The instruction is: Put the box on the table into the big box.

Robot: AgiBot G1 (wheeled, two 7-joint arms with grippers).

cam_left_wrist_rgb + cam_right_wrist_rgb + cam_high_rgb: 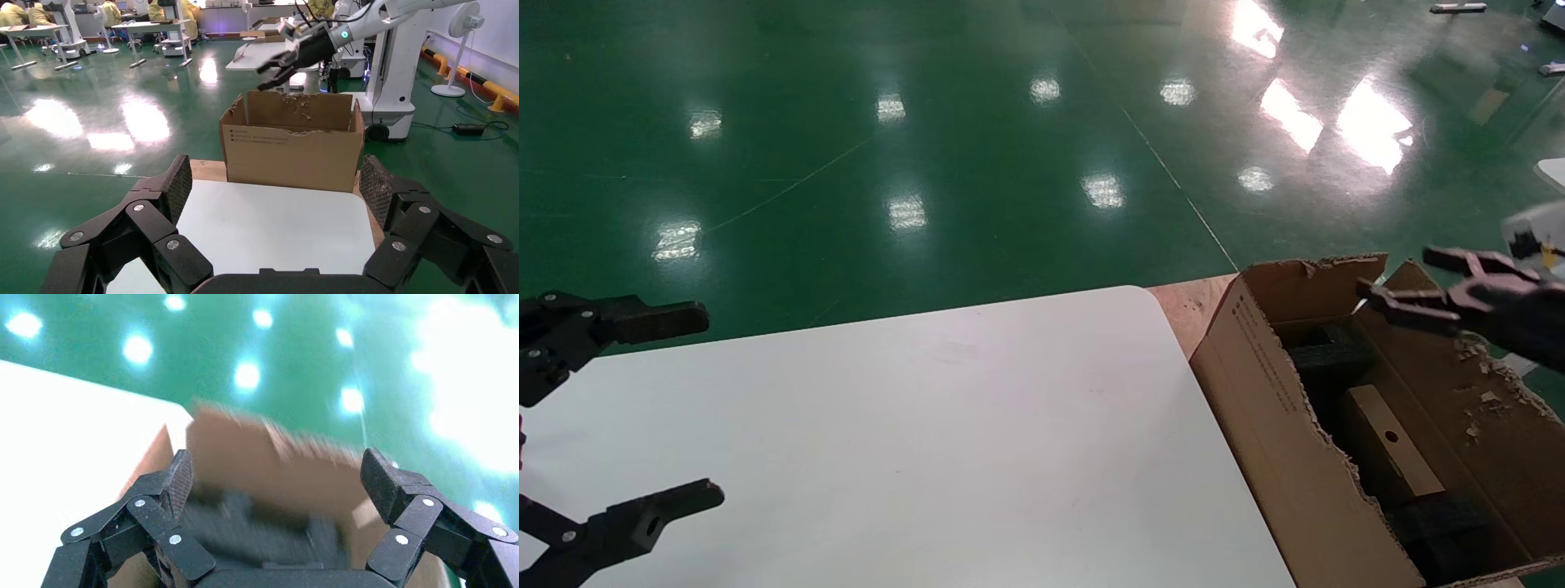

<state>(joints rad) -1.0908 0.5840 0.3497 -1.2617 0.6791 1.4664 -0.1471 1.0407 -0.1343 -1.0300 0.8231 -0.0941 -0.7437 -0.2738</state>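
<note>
The small brown box point(1385, 445), with a round hole in its side, lies inside the big box point(1263, 384) between black foam blocks point(1332, 355). The big box stands off the right end of the white table point(928, 425); in the left wrist view the big box point(294, 153) shows its printed side. My right gripper point(1395, 274) hovers open and empty above the big box's far end. In the right wrist view the right gripper point(275, 471) looks down on blurred cardboard and foam point(257, 527). My left gripper point(708, 404) is open and empty over the table's left side.
The big box rests on a wooden board point(1189, 302) beside the table's rounded corner. Its torn flaps point(1491, 392) stick up at the far and right sides. Green shiny floor point(928, 147) lies beyond the table. Other tables and people point(110, 24) are far off.
</note>
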